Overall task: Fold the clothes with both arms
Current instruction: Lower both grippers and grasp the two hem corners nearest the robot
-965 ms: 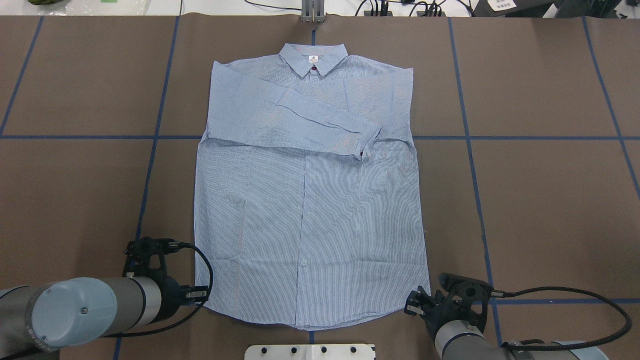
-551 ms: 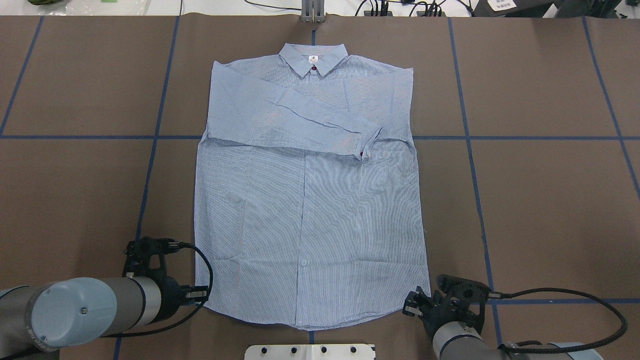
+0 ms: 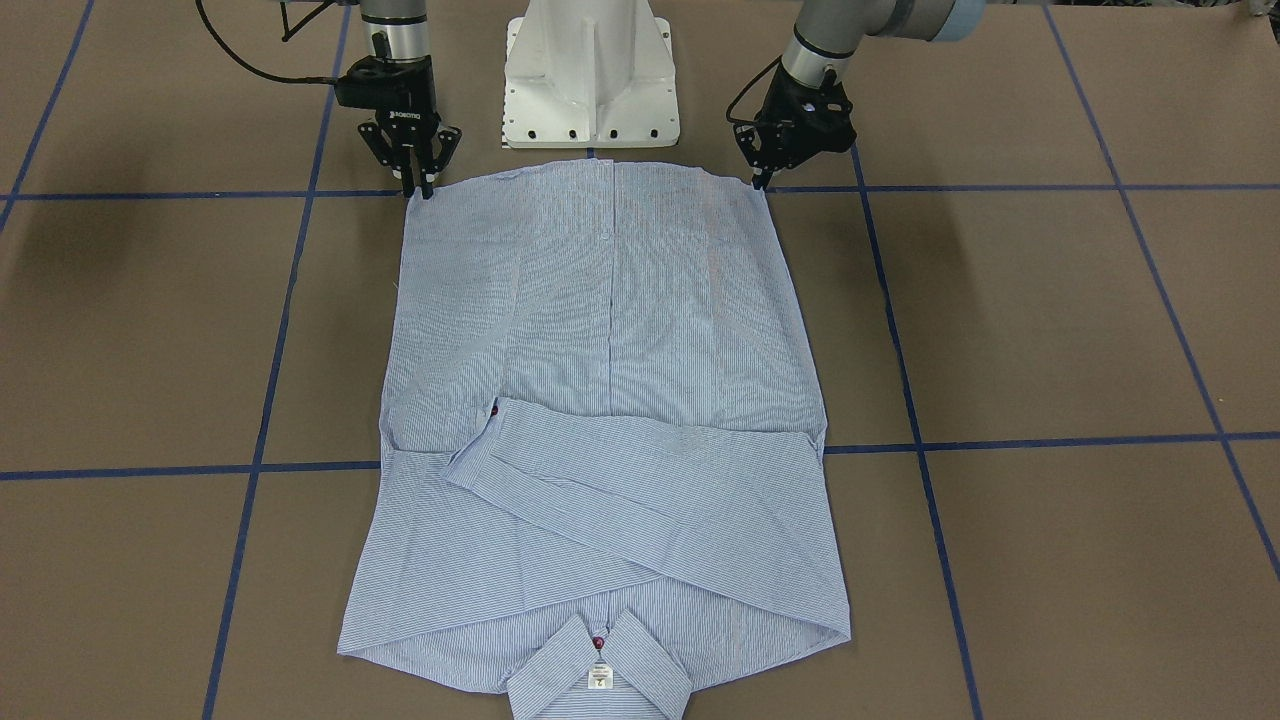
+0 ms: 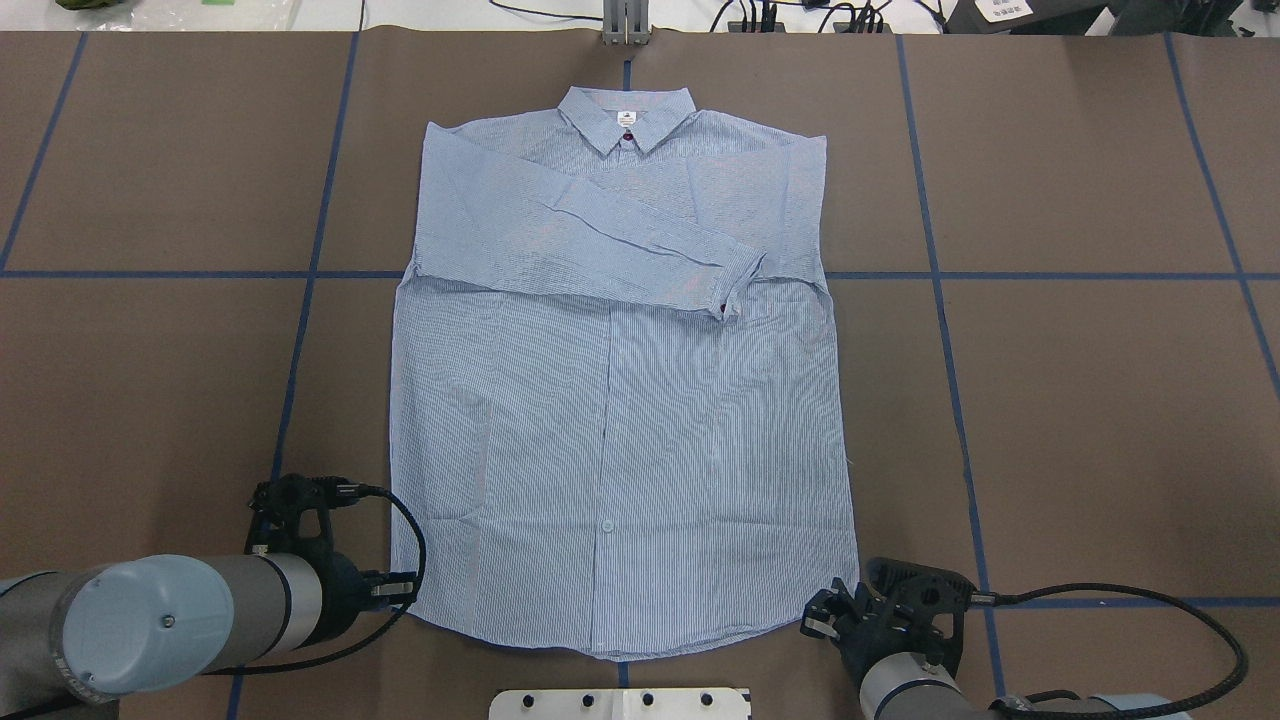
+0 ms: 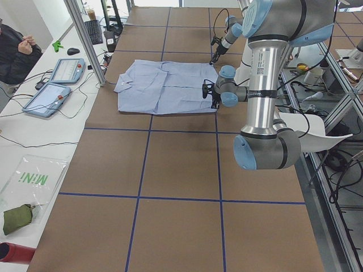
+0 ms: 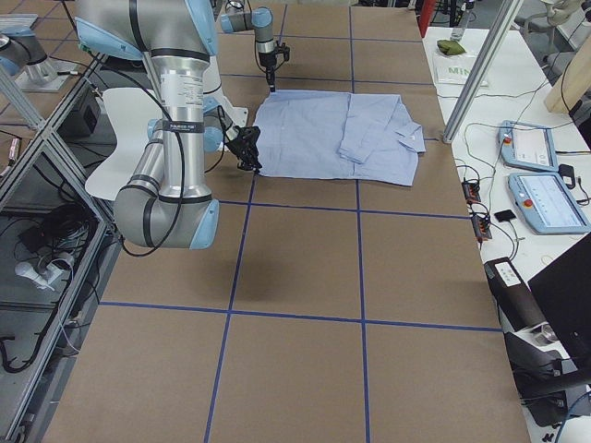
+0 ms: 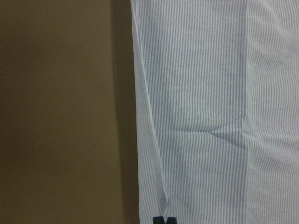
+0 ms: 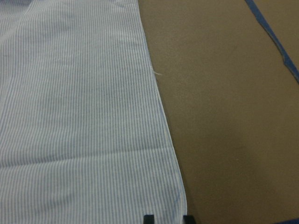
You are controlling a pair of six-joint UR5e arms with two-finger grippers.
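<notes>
The light blue striped shirt (image 4: 620,420) lies flat and face up on the brown table, collar at the far end and both sleeves folded across the chest. It also shows in the front view (image 3: 600,330). My left gripper (image 3: 762,182) sits at the hem's left corner. In the left wrist view (image 7: 164,219) its fingertips are pressed together on the shirt's edge. My right gripper (image 3: 420,188) sits at the hem's right corner. In the right wrist view (image 8: 168,218) its fingertips stand apart, with the corner of the shirt (image 8: 93,116) between them.
The white pedestal base (image 3: 590,80) stands just behind the hem, between the arms. Blue tape lines (image 4: 310,275) cross the table. A metal post (image 4: 625,25) stands past the collar. An operator (image 5: 17,51) and two tablets (image 5: 57,85) are at the far side.
My right gripper has shifted a little left and back towards the robot, closer over the hem's right corner. The left arm and the shirt have not moved.
</notes>
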